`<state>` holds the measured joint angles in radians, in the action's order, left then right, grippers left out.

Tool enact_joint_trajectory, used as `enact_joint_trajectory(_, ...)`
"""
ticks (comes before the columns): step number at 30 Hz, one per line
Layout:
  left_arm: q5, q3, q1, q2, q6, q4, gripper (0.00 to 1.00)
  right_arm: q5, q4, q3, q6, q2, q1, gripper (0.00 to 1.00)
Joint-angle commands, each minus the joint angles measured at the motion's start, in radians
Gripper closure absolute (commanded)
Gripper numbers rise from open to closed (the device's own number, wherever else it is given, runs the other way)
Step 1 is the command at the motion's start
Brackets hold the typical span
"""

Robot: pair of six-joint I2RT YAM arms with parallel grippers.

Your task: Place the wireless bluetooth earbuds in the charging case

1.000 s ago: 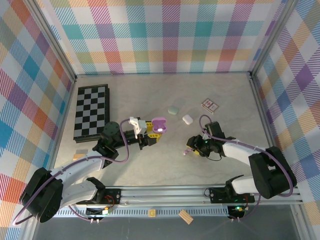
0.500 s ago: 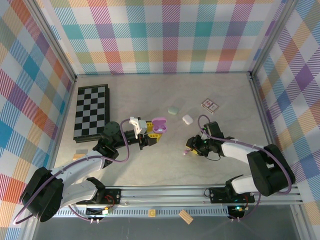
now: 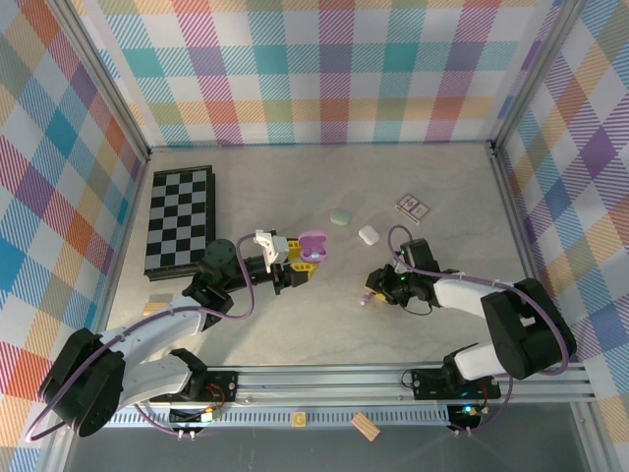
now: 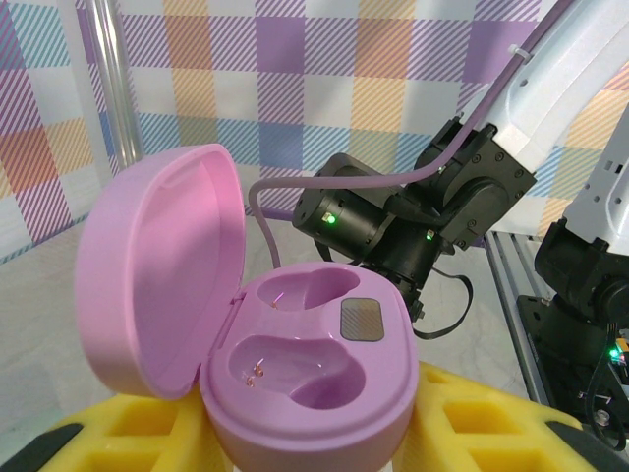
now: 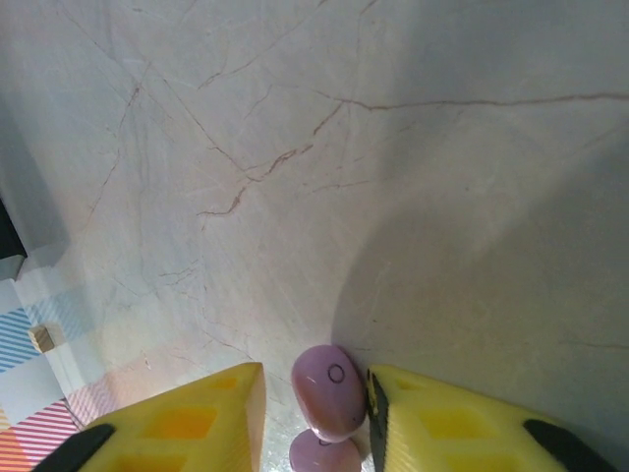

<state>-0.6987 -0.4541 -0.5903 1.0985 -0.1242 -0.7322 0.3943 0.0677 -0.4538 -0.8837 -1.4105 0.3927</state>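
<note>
lilac earbud (image 5: 329, 393) cut off below

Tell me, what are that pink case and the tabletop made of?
The case looks like smooth moulded plastic, satin lilac-pink, with soft highlights on its lid. The tabletop looks like pale stone or a marble-print laminate, matte with thin brown veins; I can't tell which.

Glossy lilac plastic case (image 4: 314, 413), matt marble-look table (image 5: 197, 147).
</note>
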Motion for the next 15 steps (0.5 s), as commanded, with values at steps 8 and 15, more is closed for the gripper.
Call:
enact_joint_trajectory(8, -0.025, -0.020, 0.009, 0.008, -0.019, -0.025, 0.61, 0.027, 0.050, 0.005, 0.007, -0.033, 0.006, 0.79)
enact_joint_trajectory(15, -0.028, -0.021, 0.009, 0.017, -0.017, -0.032, 0.61, 0.017, 0.040, -0.003, 0.019, -0.065, 0.006, 0.77)
